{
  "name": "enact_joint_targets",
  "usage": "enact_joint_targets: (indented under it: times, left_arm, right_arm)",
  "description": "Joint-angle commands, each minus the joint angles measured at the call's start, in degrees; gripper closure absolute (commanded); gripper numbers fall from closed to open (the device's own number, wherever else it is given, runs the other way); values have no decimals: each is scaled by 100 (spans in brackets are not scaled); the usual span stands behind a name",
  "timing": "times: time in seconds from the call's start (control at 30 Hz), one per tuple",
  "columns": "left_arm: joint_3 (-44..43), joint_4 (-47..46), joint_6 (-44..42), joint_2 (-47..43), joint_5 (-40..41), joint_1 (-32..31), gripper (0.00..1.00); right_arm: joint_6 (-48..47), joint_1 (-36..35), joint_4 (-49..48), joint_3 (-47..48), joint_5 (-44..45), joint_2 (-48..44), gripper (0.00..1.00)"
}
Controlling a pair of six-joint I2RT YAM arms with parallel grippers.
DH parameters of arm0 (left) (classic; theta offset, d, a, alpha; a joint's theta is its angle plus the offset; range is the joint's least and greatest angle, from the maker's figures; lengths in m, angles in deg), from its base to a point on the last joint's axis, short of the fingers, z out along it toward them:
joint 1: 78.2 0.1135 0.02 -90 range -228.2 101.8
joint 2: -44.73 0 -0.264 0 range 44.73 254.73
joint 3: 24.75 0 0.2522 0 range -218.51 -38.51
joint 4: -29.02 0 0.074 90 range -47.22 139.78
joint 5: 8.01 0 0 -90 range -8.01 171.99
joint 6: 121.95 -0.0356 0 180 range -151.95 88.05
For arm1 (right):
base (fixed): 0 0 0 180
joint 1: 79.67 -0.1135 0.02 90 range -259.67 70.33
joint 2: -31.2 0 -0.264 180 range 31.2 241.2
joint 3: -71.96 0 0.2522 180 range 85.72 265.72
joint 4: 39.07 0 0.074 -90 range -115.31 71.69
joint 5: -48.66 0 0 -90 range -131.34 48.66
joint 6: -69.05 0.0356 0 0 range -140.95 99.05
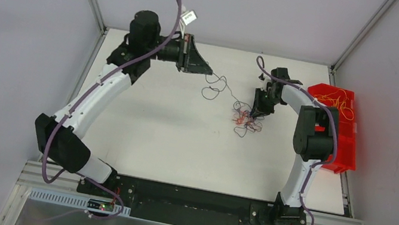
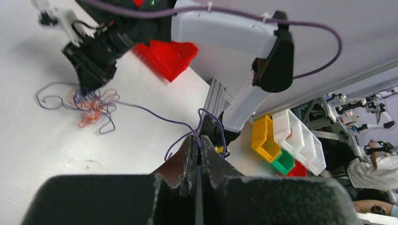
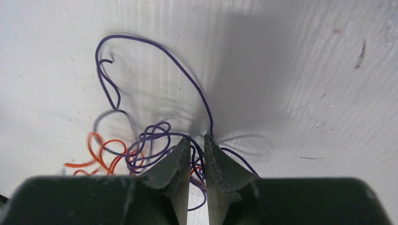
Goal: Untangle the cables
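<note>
Jaws of the left gripper are pressed fully together, clamped on a thin purple cable that loops at the tips. Its black fingers are wedge-shaped, with coarse, gritty edges. In the top view this gripper is at 11 o'clock, held high above the white matte table, tips pointing toward 4 o'clock.

From those tips the purple cable runs toward 4 o'clock in slack curves, round in section and far thinner than a finger. It ends in the tangle, at about 2 o'clock from the table centre. The tangle is a flat knot of purple loops wound through an orange cable, lying on the table surface.

The right gripper points down onto the tangle at its 12 o'clock edge. Its jaws stand nearly together, with a narrow slot between the two wedge tips. Purple and orange strands pass through that slot. Whether the jaws pinch them cannot be told. One long purple loop arcs away from the tips toward 10 o'clock in the right wrist view.

At the table's 3 o'clock edge sits a red plastic bin, rectangular and open-topped. Loose orange-yellow wires lie coiled in its far compartment.
</note>
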State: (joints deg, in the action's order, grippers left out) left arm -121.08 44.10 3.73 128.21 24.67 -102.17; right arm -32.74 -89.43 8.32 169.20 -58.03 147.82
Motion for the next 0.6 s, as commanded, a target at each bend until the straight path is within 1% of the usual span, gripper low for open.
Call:
enact_joint_targets:
  times: [0.0, 0.1, 0.2, 0.27, 0.3, 0.4, 0.57]
  left_arm:
    - [-1066, 562, 8, -192, -540, 510, 100]
    - [-1900, 575, 85, -154, -558, 800, 100]
    - [-2605, 550, 148, -51, -491, 953, 100]
    - [-2933, 524, 175, 23, -473, 981, 100]
    - [-2958, 522, 163, 41, -480, 982, 100]
    - [-2649, 518, 152, 14, -470, 983, 100]
    - [-1899, 502, 123, -42, -544, 939, 100]
  right_arm:
    - [-234, 8, 43, -225, 574, -165, 80]
    - [-284, 5, 47, -311, 594, -155, 81]
    - [-350, -6, 71, -377, 615, -156, 80]
    - [-425, -13, 145, -365, 552, -192, 80]
    - [-485, -9, 216, -332, 437, -251, 78]
    - [-800, 0, 503, -196, -308, -659, 67]
    - [-1751, 54, 1326, 201, -1717, -1845, 40]
